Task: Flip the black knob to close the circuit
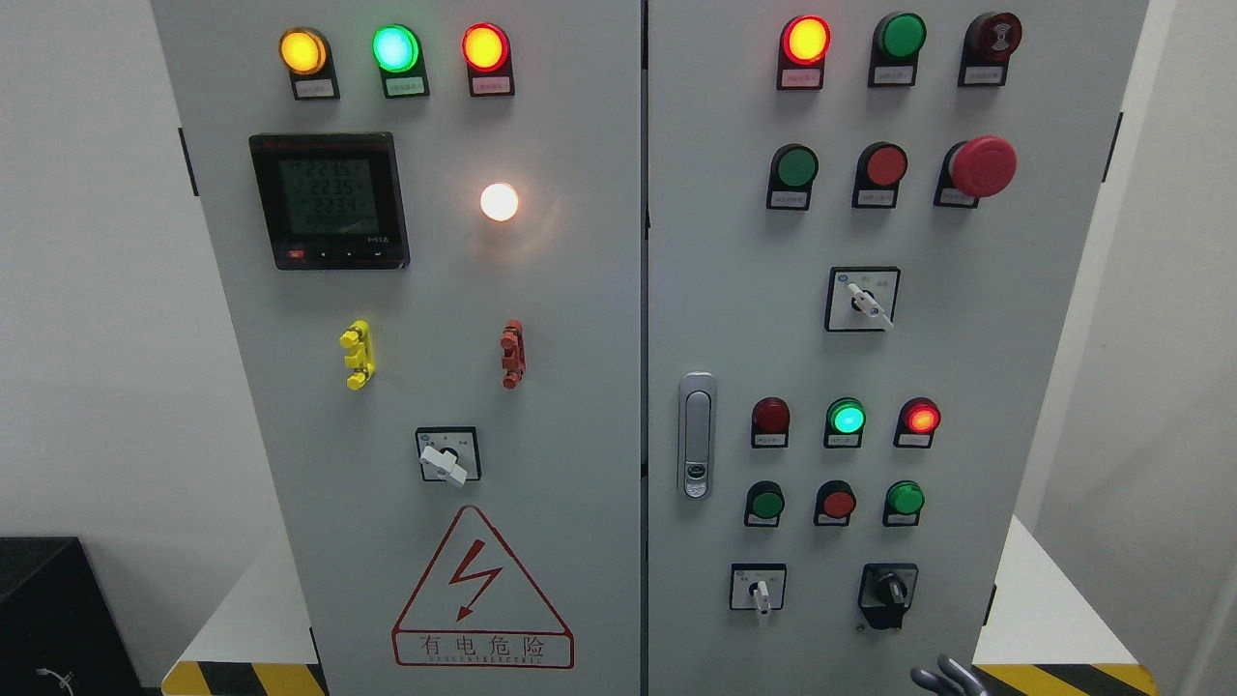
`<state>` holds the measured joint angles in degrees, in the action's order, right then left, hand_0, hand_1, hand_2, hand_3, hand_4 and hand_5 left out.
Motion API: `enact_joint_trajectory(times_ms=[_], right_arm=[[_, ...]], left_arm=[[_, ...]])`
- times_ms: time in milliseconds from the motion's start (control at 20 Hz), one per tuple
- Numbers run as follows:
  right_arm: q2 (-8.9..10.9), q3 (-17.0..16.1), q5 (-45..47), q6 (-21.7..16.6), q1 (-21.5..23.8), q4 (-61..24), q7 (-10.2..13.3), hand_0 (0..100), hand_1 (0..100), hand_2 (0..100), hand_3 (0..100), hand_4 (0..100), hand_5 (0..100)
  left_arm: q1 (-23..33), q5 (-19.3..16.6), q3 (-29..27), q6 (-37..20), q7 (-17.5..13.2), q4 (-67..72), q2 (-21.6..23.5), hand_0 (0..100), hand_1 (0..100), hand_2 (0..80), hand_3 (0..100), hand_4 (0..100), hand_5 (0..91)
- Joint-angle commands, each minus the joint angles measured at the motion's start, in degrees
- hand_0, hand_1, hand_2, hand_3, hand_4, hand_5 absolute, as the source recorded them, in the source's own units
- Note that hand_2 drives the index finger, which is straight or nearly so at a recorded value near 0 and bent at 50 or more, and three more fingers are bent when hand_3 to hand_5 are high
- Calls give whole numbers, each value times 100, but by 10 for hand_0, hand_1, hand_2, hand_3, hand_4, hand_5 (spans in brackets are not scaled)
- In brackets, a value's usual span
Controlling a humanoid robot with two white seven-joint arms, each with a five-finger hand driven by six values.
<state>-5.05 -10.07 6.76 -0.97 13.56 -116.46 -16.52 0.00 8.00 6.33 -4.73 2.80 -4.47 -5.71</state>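
— What can you see of the hand from your end?

— Only the grey metal fingertips of the right hand (947,675), poking up at the bottom edge, right of the middle. They curl a little and have hold of nothing that I can see; so little shows that I cannot tell how far open the hand is. The left hand is out of my picture.

— And the knob?

— The black rotary knob on its black plate (888,590) sits just above those fingertips, apart from them, low on the right door of the pale grey steel cabinet (580,387). Its grip bar runs close to upright, leaning slightly. Which end is the pointer I cannot tell.

— What is beside it?

— To its left, a white-handled selector switch on a white square plate (759,588), handle pointing straight down. Above them, a row of three round push buttons, green, red, green (837,503), then three round pilot lamps (847,418), the middle green and the right red both lit. Left of these stands a silver door latch (696,435).

— Any writing?

— The red-outlined triangular warning sign with a lightning bolt (481,590) on the left door reads 有电危险. The black-framed digital meter (329,200) shows rows starting 223. The small labels under the lamps are too small for me to read.
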Motion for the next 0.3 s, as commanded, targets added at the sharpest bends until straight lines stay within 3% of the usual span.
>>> enact_joint_trajectory(times_ms=[0,250], right_arm=[[-155,-145,221,-8,77,-26,-9,0,0,0,0,0,0],[-155,-136,221,-8,86,-17,-9,0,0,0,0,0,0]], left_arm=[[123,0,0,-2,2,7,0,120,556,0,0,0,0],[123,-9,0,-2,2,-1,0,120,556,0,0,0,0]])
